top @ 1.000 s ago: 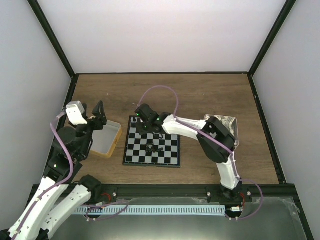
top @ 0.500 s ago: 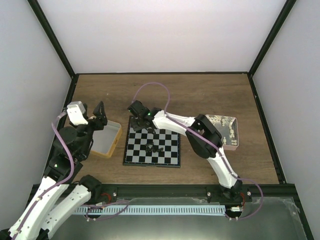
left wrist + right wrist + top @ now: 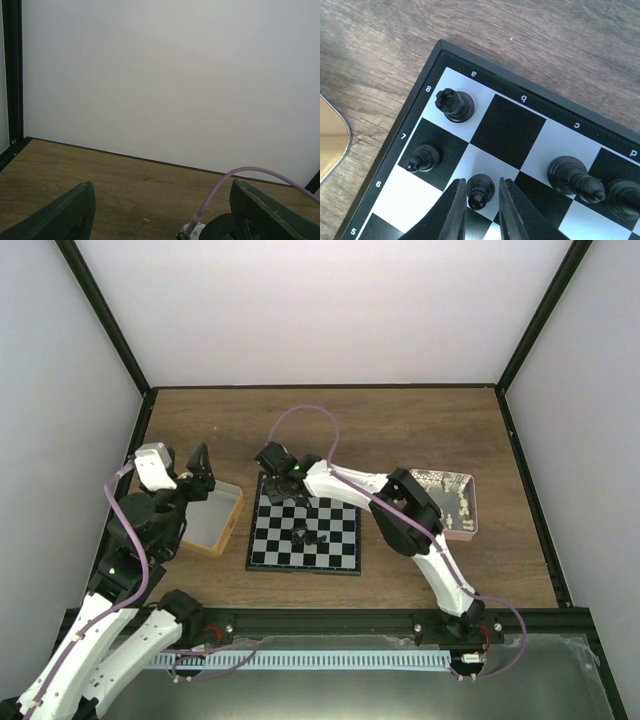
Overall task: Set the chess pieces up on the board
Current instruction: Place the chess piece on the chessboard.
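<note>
5 chess pieces (image 3: 570,177) at board (image 3: 507,130) corner, right claw (image 3: 481,181) around one
1 rook (image 3: 452,104), 2 pawns (image 3: 420,159), 2 taller; right claw narrow, straddling b7 pawn (image 3: 480,192); left claw (image 3: 162,184) wide, empty

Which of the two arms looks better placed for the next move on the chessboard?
The right. Its gripper is low over a corner of the board, fingers either side of a pawn standing there. The left gripper hangs open by the yellow tray, off the board, holding nothing.

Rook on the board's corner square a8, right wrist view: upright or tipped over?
Upright: the rook stands on its base, with its notched top uppermost.
</note>
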Action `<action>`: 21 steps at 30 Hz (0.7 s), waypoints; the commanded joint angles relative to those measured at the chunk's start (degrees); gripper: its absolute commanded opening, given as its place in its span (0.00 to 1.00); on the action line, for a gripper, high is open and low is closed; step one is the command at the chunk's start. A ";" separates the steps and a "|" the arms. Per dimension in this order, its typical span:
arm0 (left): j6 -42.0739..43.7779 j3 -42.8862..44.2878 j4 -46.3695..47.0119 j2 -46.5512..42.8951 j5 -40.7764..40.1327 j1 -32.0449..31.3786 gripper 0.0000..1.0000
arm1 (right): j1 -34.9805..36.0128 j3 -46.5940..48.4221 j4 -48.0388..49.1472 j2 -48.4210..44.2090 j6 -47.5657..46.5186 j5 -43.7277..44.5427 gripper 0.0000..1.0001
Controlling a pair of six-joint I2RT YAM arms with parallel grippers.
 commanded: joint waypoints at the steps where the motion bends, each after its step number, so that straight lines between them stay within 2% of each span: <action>1: -0.09 -0.44 -0.17 0.13 -0.66 0.25 0.75 | 0.42 1.98 -1.15 -0.42 0.05 0.93 0.24; 10: -0.08 -0.45 -0.09 0.44 -0.81 0.25 0.75 | 0.47 -1.72 2.08 -9.23 0.39 -1.57 0.37; 17: -0.96 -0.47 0.39 0.52 0.08 0.25 0.75 | 0.46 -15.71 2.91 -21.08 0.52 -4.60 0.46; 21: -1.12 -0.39 0.53 0.52 0.18 0.25 0.76 | 0.42 -24.13 2.62 -26.33 0.09 -7.32 0.48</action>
